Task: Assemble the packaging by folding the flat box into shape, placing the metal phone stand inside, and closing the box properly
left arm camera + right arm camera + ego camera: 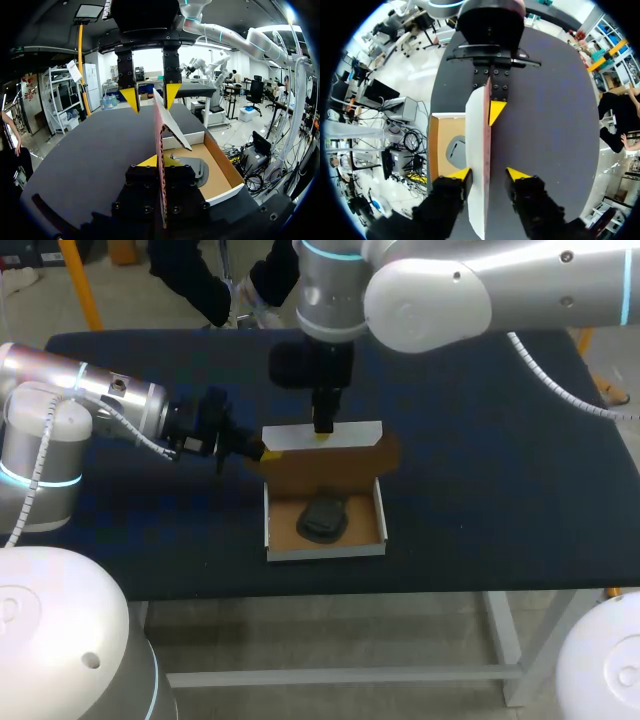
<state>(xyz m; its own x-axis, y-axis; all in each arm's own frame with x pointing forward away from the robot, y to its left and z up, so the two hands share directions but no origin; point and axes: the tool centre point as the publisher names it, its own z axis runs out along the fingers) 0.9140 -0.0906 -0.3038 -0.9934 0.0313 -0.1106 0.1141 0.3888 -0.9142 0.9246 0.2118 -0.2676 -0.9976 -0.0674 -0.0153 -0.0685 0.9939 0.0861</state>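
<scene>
Sideways, left claw (160, 161) clamps the lid (355, 435) by its edge; right claw (488, 174) straddles its top, apart.

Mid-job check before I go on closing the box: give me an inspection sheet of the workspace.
Surface: black table.
Job's things: cardboard box folded, open, its lid standing upright; phone stand lying inside.
Clutter: nothing seen.
Grippers: left gripper shut on the lid's side edge; right gripper open, fingers straddling the lid's top edge.
Cables: white coiled cable on the left arm, second cable on the right arm, both away from the box.
Surroundings: person behind the table; busy lab around.
</scene>
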